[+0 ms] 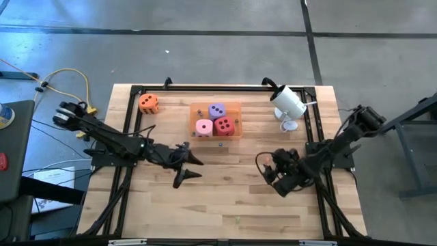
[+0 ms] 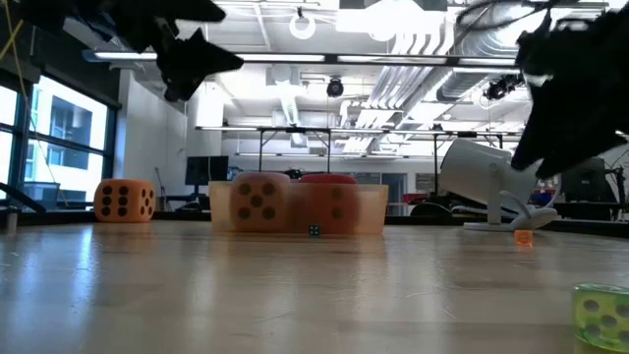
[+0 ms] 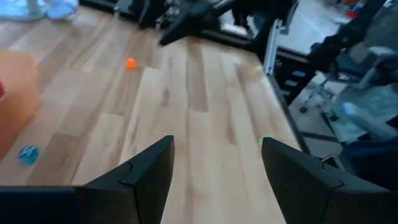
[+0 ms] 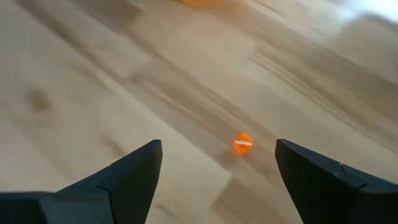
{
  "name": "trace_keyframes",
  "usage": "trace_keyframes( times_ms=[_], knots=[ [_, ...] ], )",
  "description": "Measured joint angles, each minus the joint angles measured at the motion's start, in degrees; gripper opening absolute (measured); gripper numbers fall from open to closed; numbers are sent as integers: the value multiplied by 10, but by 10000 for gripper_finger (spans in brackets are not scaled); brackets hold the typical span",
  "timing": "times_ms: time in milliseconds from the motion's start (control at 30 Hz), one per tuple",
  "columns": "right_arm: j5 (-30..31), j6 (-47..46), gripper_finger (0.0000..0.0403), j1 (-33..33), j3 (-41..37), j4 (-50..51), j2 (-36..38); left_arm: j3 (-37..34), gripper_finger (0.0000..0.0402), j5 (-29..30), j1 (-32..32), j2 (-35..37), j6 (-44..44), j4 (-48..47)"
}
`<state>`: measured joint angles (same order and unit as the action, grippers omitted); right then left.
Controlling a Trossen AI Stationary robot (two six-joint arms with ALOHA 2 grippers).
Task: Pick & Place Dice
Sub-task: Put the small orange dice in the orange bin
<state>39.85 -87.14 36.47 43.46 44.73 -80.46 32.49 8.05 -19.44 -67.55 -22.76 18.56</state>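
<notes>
Pink die [image 1: 204, 127], red die [image 1: 223, 126] & purple die [image 1: 217, 111] sit packed in the orange tray [image 1: 235, 107] near the desk's [image 1: 218, 198] far edge; orange die [image 1: 149, 104] alone w/ bare wood around it, just inside the black frame rail [image 1: 130, 123]. Left gripper [image 1: 188, 165] hangs mid-desk, fingers [image 3: 146, 171] apart, nothing between. Right gripper [image 1: 276, 179] low over bare wood, fingers [image 4: 134, 168] spread, empty, a tiny orange bit [image 4: 242, 144] on the wood ahead. Near half of desk mostly open. White camera [image 1: 289, 104] by the far right corner.
</notes>
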Motion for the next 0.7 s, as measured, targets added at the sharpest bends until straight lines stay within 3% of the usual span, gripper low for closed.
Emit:
trace_keyframes(
  times_ms=[200,700],
  knots=[
    [-63,-1,292,-61,-1,0,-31,0,235,0,-26,-30,6,63],
    [-106,-1,254,-110,0,-18,-123,0,235,2,-37,-135,28,174]
  ],
)
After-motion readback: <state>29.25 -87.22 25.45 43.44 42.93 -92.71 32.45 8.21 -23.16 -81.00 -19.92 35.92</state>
